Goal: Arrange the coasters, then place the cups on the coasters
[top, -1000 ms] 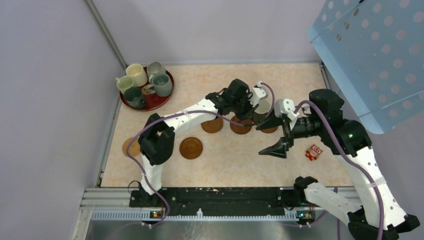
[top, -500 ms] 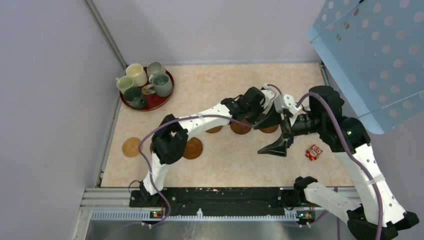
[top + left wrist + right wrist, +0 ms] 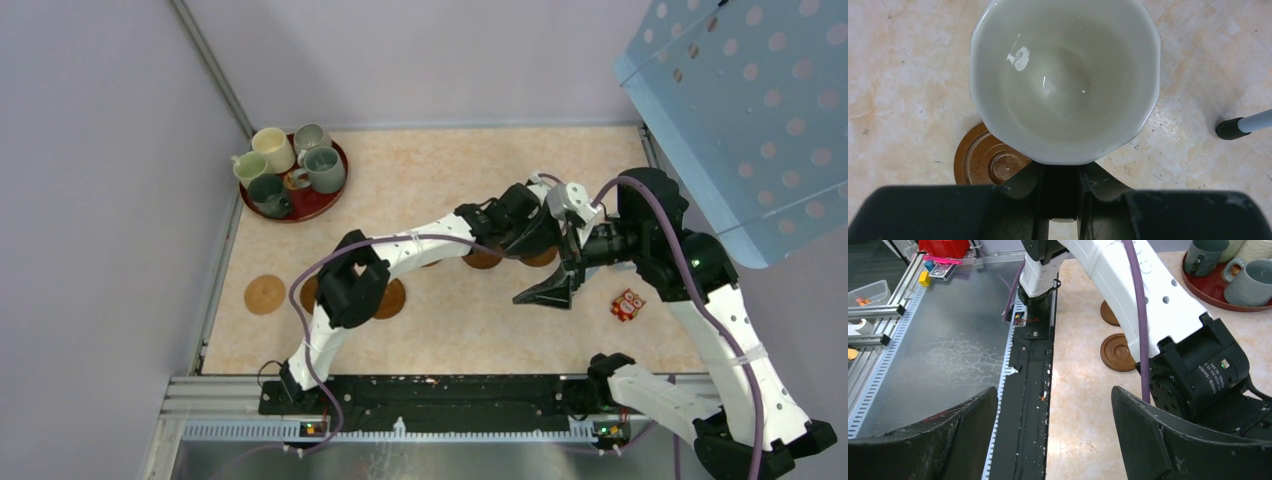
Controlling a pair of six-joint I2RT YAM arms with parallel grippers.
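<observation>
Fingers (image 3: 1020,186) of the left gripper (image 3: 1063,195) are pinched on the handle of a cream faceted ceramic cup (image 3: 1063,80), so that one's being carried mouth up. Looking down from the wrist, a dark brown round wooden coaster (image 3: 984,160) pokes out from under the cup's lower-left side, so the cup sits off-centre to it. I can't tell if the base is touching anything.

Compared with a second ago, the left arm has stretched further right. From above, the left gripper (image 3: 527,222) was over the middle of the coaster row back then. Now it's at the right-hand end, close against the right gripper (image 3: 552,262). Its elbow slid right too and now covers part of the brown coaster (image 3: 392,298) near the front.

Right gripper's fingers (image 3: 1158,440) are spread wide with nothing between them, same as before, pointing left across the table. The light tan coaster (image 3: 264,294) hasn't budged at the left edge. The other five mugs (image 3: 322,168) are still parked on the dark red round tray (image 3: 315,205) in the far left corner. The small red packet (image 3: 627,304) still lies by the right arm.
</observation>
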